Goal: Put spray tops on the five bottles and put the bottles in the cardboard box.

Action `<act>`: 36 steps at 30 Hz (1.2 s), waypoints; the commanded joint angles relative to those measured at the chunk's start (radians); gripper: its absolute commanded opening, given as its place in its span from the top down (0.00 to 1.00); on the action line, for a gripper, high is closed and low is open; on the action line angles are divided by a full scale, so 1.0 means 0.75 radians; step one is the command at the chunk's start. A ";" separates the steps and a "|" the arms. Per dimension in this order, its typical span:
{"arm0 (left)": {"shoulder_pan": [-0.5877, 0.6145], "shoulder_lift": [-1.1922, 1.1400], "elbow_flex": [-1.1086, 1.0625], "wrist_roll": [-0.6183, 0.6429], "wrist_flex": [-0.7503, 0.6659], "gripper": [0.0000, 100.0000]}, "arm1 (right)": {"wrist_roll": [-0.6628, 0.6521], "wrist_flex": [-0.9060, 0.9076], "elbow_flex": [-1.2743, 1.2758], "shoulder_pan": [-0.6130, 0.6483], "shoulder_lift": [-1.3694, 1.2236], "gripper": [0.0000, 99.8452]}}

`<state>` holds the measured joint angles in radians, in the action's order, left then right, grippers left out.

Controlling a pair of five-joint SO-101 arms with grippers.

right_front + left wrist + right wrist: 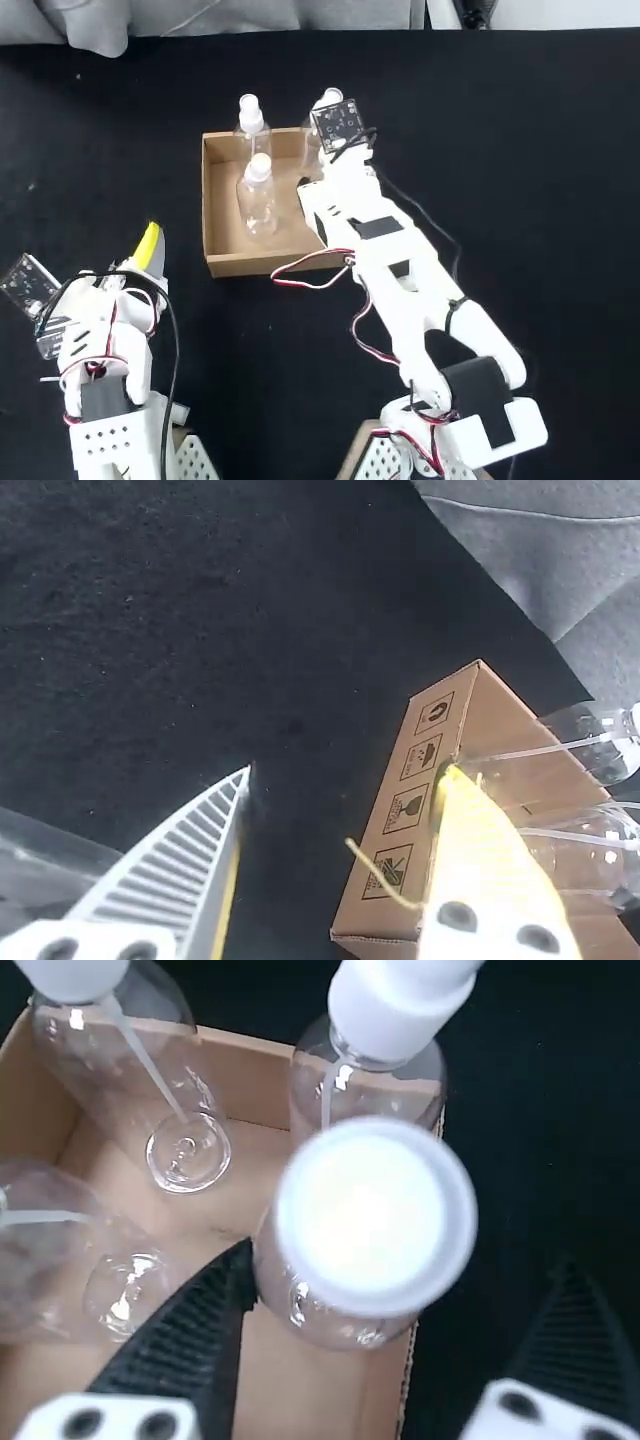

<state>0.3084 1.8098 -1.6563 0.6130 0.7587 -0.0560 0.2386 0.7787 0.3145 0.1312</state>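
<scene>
The cardboard box (pixel 222 262) sits mid-table with several clear bottles standing in it, each with a white spray top: one at the far wall (pixel 251 115), one in the middle (pixel 258 195), one at the far right corner (pixel 326 102). My right gripper (pixel 400 1260) hangs open over the box's right side, its black fingers (pixel 190 1340) either side of a capped bottle (pixel 370 1220) without touching it. Another capped bottle (pixel 385 1020) stands just beyond. My left gripper (pixel 348 772) is open and empty above the cloth, left of the box (pixel 420 810).
Black cloth (pixel 520 150) covers the table around the box. The right arm (pixel 400 270) stretches from the near edge across the box's right front corner. The left arm (pixel 100 330) stays at the near left. Grey fabric (pixel 540 550) lies past the far edge.
</scene>
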 commanded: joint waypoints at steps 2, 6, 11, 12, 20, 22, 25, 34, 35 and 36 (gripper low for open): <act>0.003 0.018 0.021 -0.008 -0.033 0.73 | 0.004 0.010 -0.081 0.033 0.009 0.61; 0.003 0.018 0.021 -0.008 -0.033 0.73 | 0.004 0.059 -0.087 0.078 0.009 0.61; 0.005 0.018 0.021 -0.008 -0.033 0.73 | 0.004 0.090 -0.089 0.086 0.009 0.61; 0.005 0.018 0.021 -0.008 -0.033 0.73 | 0.004 0.090 -0.089 0.084 0.011 0.61; 0.005 0.018 0.021 -0.010 -0.033 0.73 | 0.004 0.121 -0.075 0.084 0.073 0.61; 0.005 0.018 0.021 -0.010 -0.033 0.73 | 0.004 0.186 -0.079 0.086 0.120 0.61; 0.005 0.018 0.021 -0.010 -0.033 0.73 | 0.010 0.237 -0.075 0.088 0.165 0.61; 0.007 0.018 0.021 -0.010 -0.033 0.73 | 0.014 0.284 -0.042 0.088 0.230 0.61; 0.007 0.018 0.021 -0.010 -0.033 0.73 | 0.014 0.307 -0.042 0.088 0.249 0.61; 0.005 0.018 0.021 -0.010 -0.033 0.73 | 0.014 0.331 -0.042 0.088 0.267 0.61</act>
<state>0.3084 1.8098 -1.6563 0.6130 0.7587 -0.0560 0.4488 0.7787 0.3621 0.2417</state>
